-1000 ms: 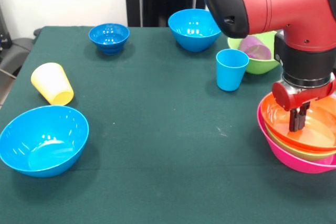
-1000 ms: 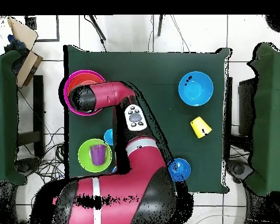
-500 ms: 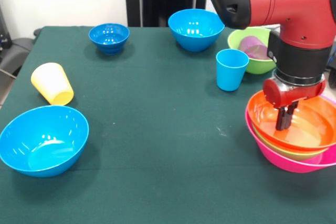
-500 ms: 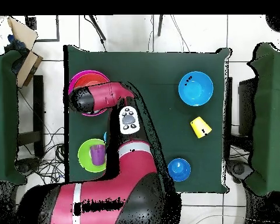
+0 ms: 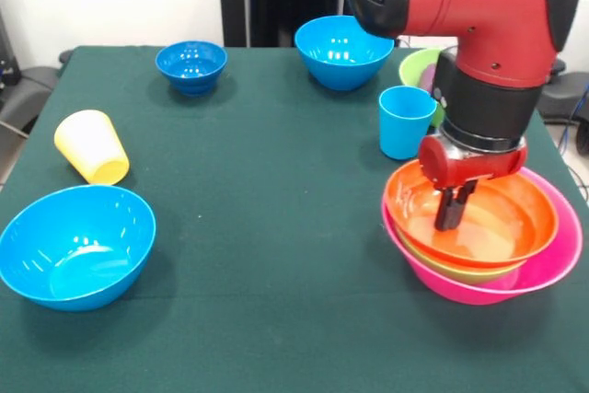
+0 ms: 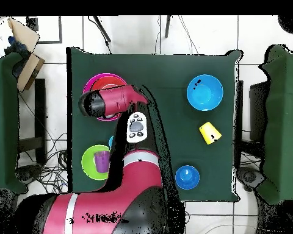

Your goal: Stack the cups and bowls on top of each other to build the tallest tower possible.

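Gripper [image 5: 448, 212] fingers together, tips down inside orange bowl [image 5: 502, 227], w/ nothing held; that bowl nests in green, then pink bowl [image 5: 543, 269].

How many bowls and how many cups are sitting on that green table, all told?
Bowls: 7 (orange bowl, pink bowl, nested lime-green bowl, far lime-green bowl, near sky-blue bowl, far sky-blue bowl, small dark-blue bowl)
Cups: 3 (light blue cup, yellow cup, purple cup)
Total: 10
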